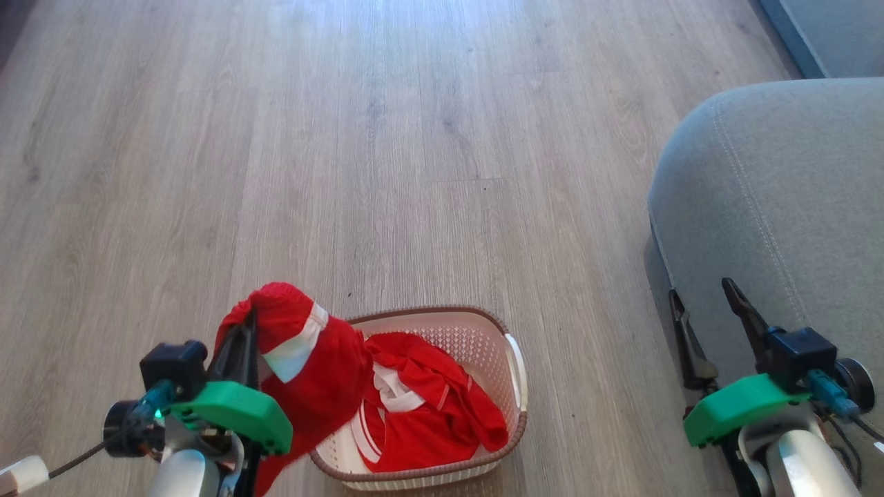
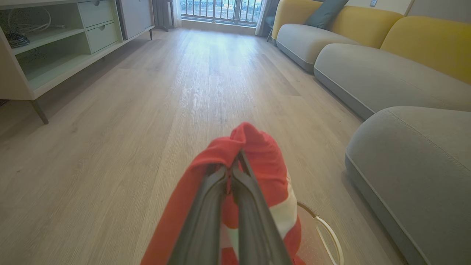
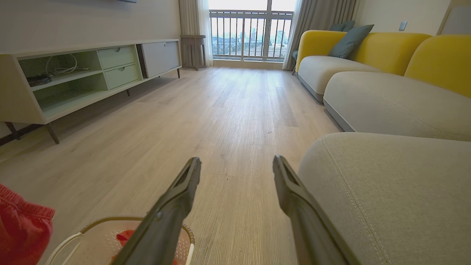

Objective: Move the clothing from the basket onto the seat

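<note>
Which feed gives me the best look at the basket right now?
Head view: the basket sits nearly whole, rim and interior visible, clothing inside. Left wrist view catches a rim corner and handle; right wrist view, its far rim, partly hidden.

daylight from the far window (image 3: 250, 33) glares on the floor (image 1: 387, 83) (wrist views bend at edges).

Looked along a pale wood-plank floor (image 3: 235, 110), bright with daylight, toward a tall window (image 3: 250, 33) behind a dark railing. Found grey curtains (image 3: 320, 18) beside it, a low cream cabinet (image 3: 73, 77) with open shelves and drawers along the pale wall (image 3: 73, 18), and yellow sofa backs (image 3: 386, 48) with a blue-grey cushion (image 3: 349, 40) opposite.
</note>
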